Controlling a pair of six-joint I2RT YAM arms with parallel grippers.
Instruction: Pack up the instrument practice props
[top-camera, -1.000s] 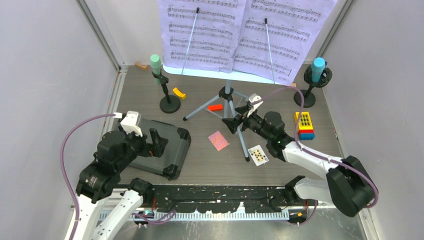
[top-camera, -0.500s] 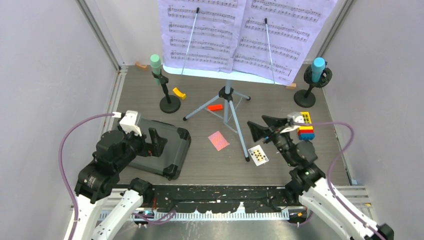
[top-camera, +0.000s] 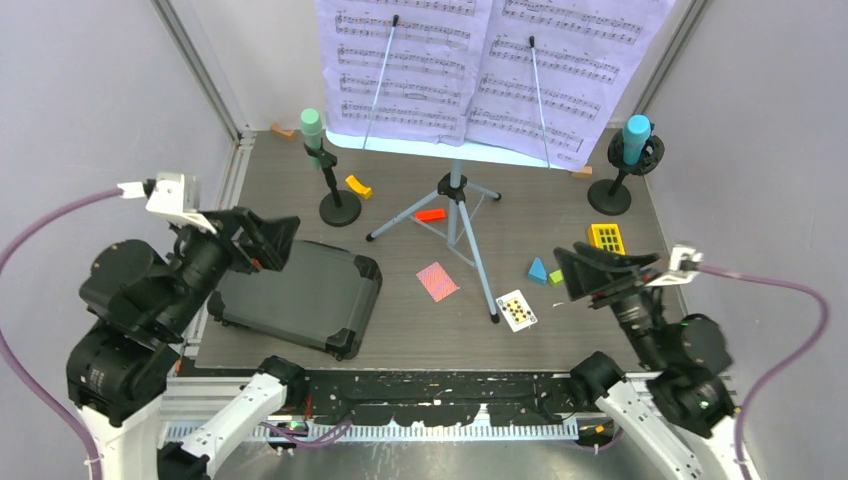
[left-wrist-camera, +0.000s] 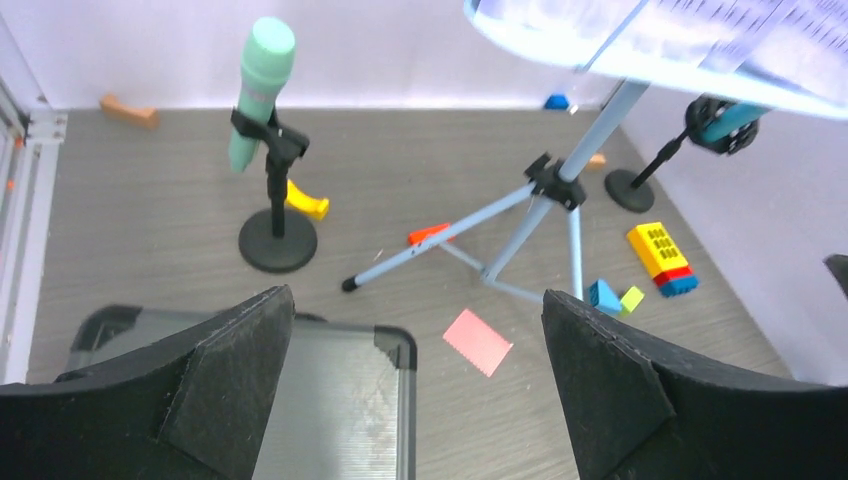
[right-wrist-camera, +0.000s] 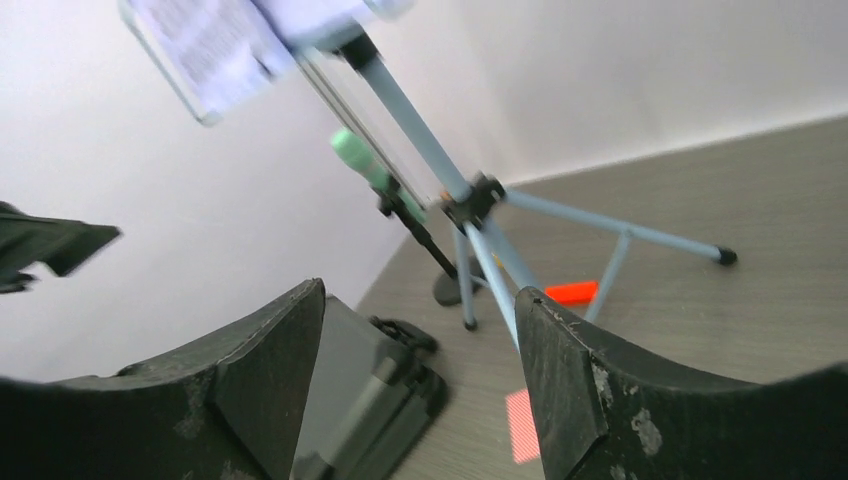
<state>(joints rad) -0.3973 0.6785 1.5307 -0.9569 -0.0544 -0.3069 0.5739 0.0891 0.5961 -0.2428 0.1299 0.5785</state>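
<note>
The pale blue music rack stands on its tripod legs at the back centre and holds two lilac sheet-music pages. The green microphone sits on a black round-based pole at the back left. The blue microphone sits on its pole at the back right. My left gripper is open and empty, raised above a closed grey case. My right gripper is open and empty at the right, apart from the tripod. The left wrist view shows the green microphone and the tripod.
A red-backed card and a face-up playing card lie near the tripod's front leg. Toy blocks are scattered about: yellow, blue, orange, red. Grey walls close in on both sides.
My left gripper has moved straight up. My right arm has pulled back from the tripod to the right front. Both stay open.
</note>
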